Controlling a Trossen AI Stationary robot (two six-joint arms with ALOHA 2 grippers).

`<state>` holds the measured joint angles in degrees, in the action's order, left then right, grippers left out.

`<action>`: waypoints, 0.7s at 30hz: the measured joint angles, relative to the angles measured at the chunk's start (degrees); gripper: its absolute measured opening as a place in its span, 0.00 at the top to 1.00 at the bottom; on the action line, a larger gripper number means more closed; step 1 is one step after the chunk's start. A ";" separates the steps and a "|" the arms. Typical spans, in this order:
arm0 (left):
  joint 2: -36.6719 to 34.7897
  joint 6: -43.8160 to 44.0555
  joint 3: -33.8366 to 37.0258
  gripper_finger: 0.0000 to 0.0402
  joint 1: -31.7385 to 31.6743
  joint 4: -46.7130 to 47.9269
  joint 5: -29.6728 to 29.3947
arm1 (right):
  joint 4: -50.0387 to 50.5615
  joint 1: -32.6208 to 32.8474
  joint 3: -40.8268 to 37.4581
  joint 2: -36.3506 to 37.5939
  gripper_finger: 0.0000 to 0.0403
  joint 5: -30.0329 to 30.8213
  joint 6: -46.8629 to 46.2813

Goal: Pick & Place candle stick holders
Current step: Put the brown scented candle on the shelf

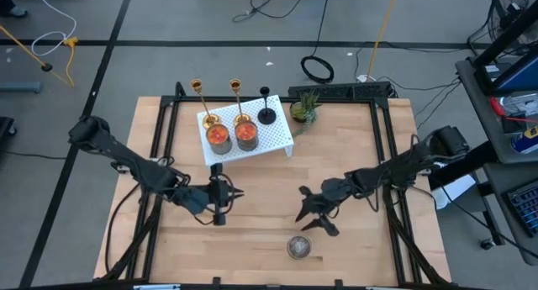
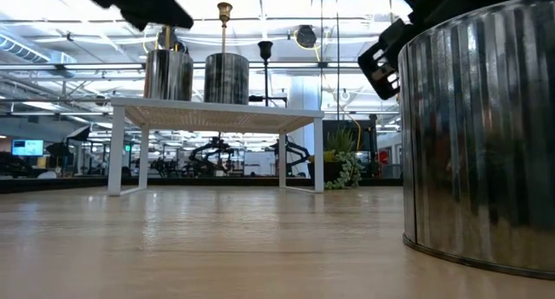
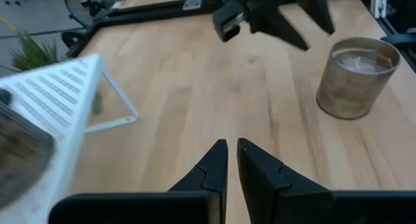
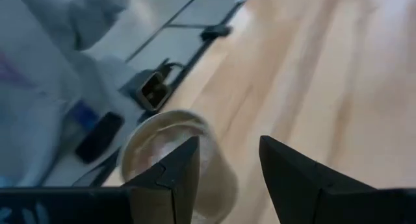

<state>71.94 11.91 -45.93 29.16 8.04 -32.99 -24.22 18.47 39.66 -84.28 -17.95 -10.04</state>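
Two gold candle stick holders (image 1: 202, 101) (image 1: 238, 101) stand with their round bases on a white perforated rack (image 1: 273, 139) at the table's far middle. A shorter black holder (image 1: 266, 105) stands at the rack's far right corner; whether on it or behind it, I cannot tell. My left gripper (image 1: 238, 192) hovers near of the rack, its fingers (image 3: 218, 162) almost together with nothing between them. My right gripper (image 1: 304, 206) hangs open right of it, just beyond a ribbed metal can (image 1: 298, 246), which shows past its fingers (image 4: 175, 169).
Two metal cans with orange contents (image 1: 218, 136) (image 1: 246, 134) stand on the rack in front of the gold holders. A small green plant (image 1: 304, 112) sits right of the rack. A black frame (image 1: 382, 155) borders the table. Bare wood lies between the grippers.
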 joint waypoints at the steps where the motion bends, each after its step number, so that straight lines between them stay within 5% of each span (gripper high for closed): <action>1: 0.00 0.26 1.31 0.90 0.25 -1.71 -0.01 | 0.18 0.24 0.71 -0.81 0.62 -0.49 -0.02; 9: 0.00 1.01 9.64 0.90 0.57 -15.72 -0.54 | 12.49 1.65 8.90 -6.41 0.62 -0.29 0.20; 21: 0.00 1.52 10.47 0.90 0.53 -17.32 -0.54 | 18.40 1.41 10.84 -8.71 0.68 -0.27 2.78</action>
<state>71.94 13.43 -35.46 29.69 -9.28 -33.53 -5.82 19.89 50.50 -92.99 -18.22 -7.26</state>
